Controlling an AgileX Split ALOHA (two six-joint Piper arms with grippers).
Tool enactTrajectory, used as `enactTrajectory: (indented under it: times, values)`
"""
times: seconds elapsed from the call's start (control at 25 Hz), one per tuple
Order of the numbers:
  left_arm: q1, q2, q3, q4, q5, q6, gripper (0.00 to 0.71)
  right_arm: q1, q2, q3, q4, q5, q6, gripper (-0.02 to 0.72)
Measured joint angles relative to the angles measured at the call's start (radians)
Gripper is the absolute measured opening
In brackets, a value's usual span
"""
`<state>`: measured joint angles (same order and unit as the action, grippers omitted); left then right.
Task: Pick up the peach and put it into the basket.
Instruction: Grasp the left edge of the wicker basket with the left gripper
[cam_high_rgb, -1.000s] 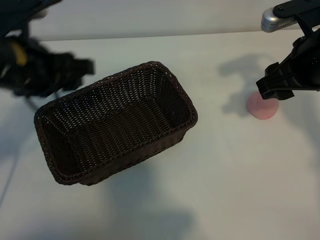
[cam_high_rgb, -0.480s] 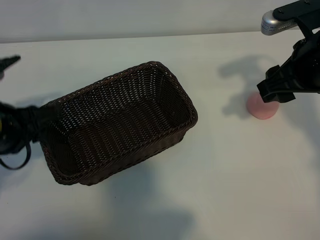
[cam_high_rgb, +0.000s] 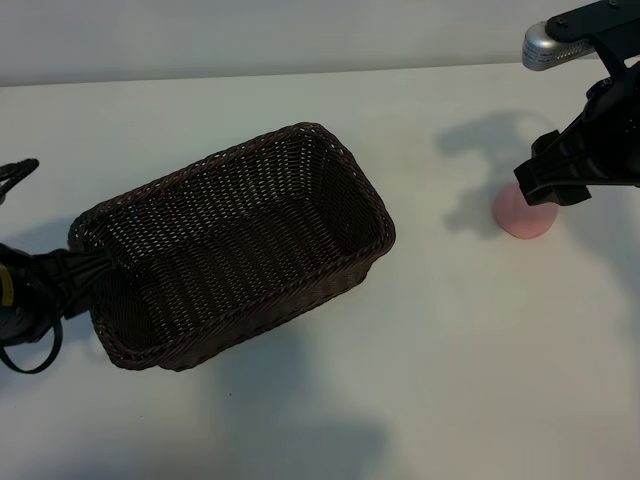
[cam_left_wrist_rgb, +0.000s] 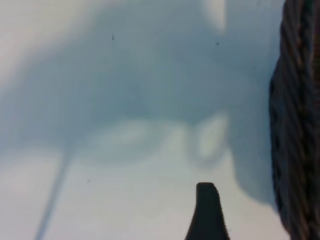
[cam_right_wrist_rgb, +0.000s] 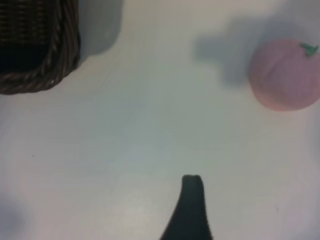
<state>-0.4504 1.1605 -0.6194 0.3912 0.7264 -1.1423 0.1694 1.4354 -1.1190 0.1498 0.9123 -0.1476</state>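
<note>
The small round pale pink peach (cam_high_rgb: 524, 216) lies near the white table's (cam_high_rgb: 450, 350) right edge, under the open right gripper (cam_high_rgb: 550, 180). The large dark brown woven wicker basket (cam_high_rgb: 232, 245) sits centre-left, open left gripper (cam_high_rgb: 60, 285) just beside its left end.

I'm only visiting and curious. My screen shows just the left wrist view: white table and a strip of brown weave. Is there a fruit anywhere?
Observer: Yes. A pink peach lies on the table, to the right of the basket and apart from it.
Operator: Is anything holding it?
Observer: No. The right tool hovers close by it, open and holding nothing.
Operator: And the weave I see?
Observer: That is the basket's left end; the left tool sits beside it, open. Nothing shows inside the basket.
</note>
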Motion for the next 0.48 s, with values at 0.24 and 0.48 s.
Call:
enactTrajectory:
  times: [0.24, 0.48]
  values:
    - [0.012, 0.061, 0.0, 0.025, -0.03, -0.033, 0.542, 0.0, 0.0, 0.0, 0.0, 0.0, 0.0, 0.595]
    - [0.057, 0.129, 0.001, 0.013, -0.091, -0.01, 0.542, 0.0, 0.0, 0.0, 0.0, 0.0, 0.0, 0.595]
